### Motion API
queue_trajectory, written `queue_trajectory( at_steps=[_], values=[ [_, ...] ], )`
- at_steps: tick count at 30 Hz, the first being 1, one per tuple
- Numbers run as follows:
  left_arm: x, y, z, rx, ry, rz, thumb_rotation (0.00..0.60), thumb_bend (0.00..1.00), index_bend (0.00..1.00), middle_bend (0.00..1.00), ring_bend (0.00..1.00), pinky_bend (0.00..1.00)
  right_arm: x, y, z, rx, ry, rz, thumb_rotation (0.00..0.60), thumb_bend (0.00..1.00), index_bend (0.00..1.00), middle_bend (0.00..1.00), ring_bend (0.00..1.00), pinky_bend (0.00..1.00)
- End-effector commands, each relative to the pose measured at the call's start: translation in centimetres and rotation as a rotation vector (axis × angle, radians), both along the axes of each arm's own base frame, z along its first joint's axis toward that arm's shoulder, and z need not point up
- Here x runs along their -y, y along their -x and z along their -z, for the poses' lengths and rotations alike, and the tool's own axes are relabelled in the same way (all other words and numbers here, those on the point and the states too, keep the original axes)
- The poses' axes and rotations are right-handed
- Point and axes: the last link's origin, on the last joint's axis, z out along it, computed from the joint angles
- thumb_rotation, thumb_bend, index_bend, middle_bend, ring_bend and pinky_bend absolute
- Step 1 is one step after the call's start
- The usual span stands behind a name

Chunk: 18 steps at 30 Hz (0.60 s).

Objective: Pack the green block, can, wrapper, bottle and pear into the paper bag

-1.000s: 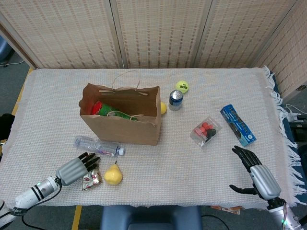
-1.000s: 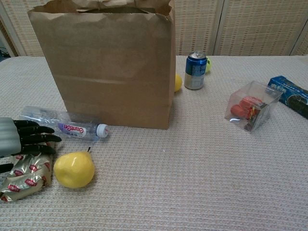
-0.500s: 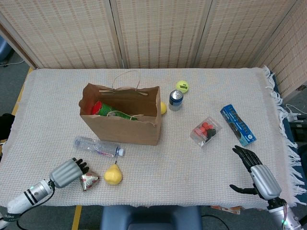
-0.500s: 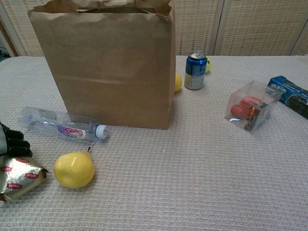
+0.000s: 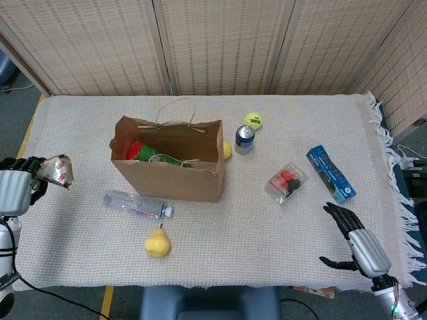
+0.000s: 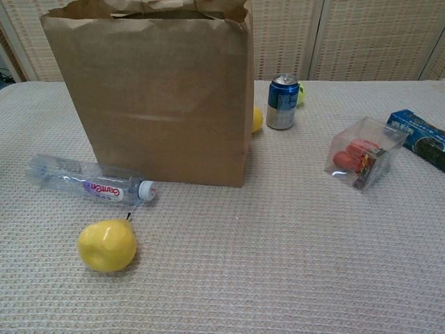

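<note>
The brown paper bag stands upright left of centre, with the green block lying inside beside something red. At the far left edge my left hand holds the shiny wrapper up in the air, left of the bag. A clear bottle lies in front of the bag, and the yellow pear sits nearer the front edge. The can stands right of the bag. My right hand hovers near the front right corner, fingers spread, empty.
A tennis ball lies behind the can and a yellow fruit peeks out beside the bag. To the right sit a clear box of red things and a blue packet. The cloth's fringed edge runs down the right.
My left hand has taken the wrapper off the table beside the pear and lifted it up and to the left, out of the chest view. The right hand has stayed put.
</note>
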Motion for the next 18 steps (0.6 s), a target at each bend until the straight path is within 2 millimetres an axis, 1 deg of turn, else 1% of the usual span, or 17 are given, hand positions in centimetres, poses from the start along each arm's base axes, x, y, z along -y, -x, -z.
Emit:
queue_trajectory(
  at_steps=[1, 3, 5, 7, 8, 11, 14, 18],
  values=[
    [-1.3, -3.2, -2.8, 0.411, -0.129, -0.043, 0.600, 0.62, 0.70, 0.65, 0.61, 0.69, 0.0, 0.0, 0.0, -0.001, -0.001, 0.000, 0.600, 0.01, 0.00, 0.00, 0.00, 0.06],
    [-1.6, -5.2, -3.0, 0.560, -0.127, -0.038, 0.600, 0.62, 0.70, 0.64, 0.61, 0.69, 0.0, 0.0, 0.1, -0.002, -0.002, 0.000, 0.600, 0.01, 0.00, 0.00, 0.00, 0.06],
    [-2.0, -7.3, -3.1, 0.671, -0.105, -0.028, 0.600, 0.62, 0.70, 0.64, 0.61, 0.69, 0.0, 0.0, 0.1, -0.003, -0.003, -0.001, 0.600, 0.01, 0.00, 0.00, 0.00, 0.06],
    [-2.3, -8.9, -3.0, 0.722, -0.076, -0.018, 0.600, 0.62, 0.70, 0.64, 0.61, 0.69, 0.0, 0.0, 0.1, -0.002, -0.004, -0.001, 0.600, 0.01, 0.00, 0.00, 0.00, 0.06],
    [-2.6, -10.0, -2.7, 0.740, -0.053, -0.011, 0.600, 0.62, 0.70, 0.64, 0.61, 0.69, 0.0, 0.0, 0.1, -0.002, -0.004, 0.000, 0.600, 0.01, 0.00, 0.00, 0.00, 0.06],
    [-3.2, -12.4, -1.9, 0.767, 0.001, 0.010, 0.600, 0.62, 0.70, 0.64, 0.61, 0.69, 0.0, 0.0, 0.1, -0.002, -0.007, -0.002, 0.600, 0.01, 0.00, 0.00, 0.00, 0.06],
    [-4.0, -15.3, -0.7, 0.761, 0.054, 0.050, 0.600, 0.62, 0.69, 0.64, 0.61, 0.69, -0.1, 0.0, 0.1, -0.003, -0.012, -0.003, 0.600, 0.01, 0.00, 0.00, 0.00, 0.06],
    [-4.8, -18.2, 1.2, 0.754, 0.096, 0.104, 0.600, 0.62, 0.69, 0.64, 0.61, 0.69, -0.2, -0.1, 0.1, -0.002, -0.019, 0.000, 0.600, 0.01, 0.00, 0.00, 0.00, 0.06]
  ],
)
